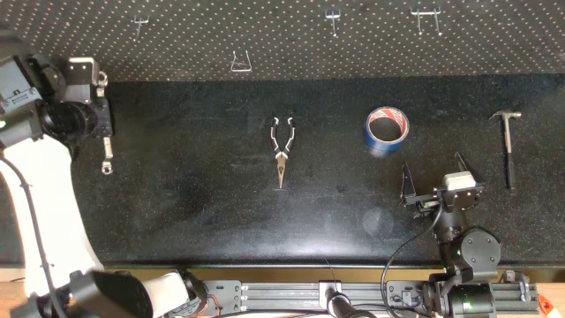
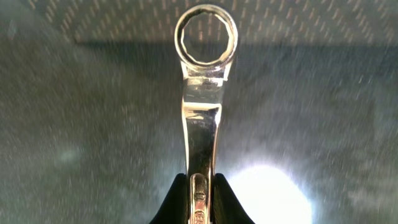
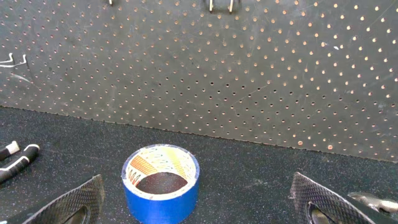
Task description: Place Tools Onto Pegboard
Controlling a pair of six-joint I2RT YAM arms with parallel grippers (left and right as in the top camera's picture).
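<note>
Left tool [image 2: 200, 186] clamps the wrench [image 2: 202, 124] by its shank, ring end free, likely for hooking; right tool [image 1: 434, 177] gapes, tape [image 1: 387, 128] at eleven o'clock.

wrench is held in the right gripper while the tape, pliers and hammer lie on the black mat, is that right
No. The wrench is held in the left gripper, as the left wrist view shows; the right gripper is open and empty near the tape. The tape, pliers and hammer do lie on the black mat.
</note>
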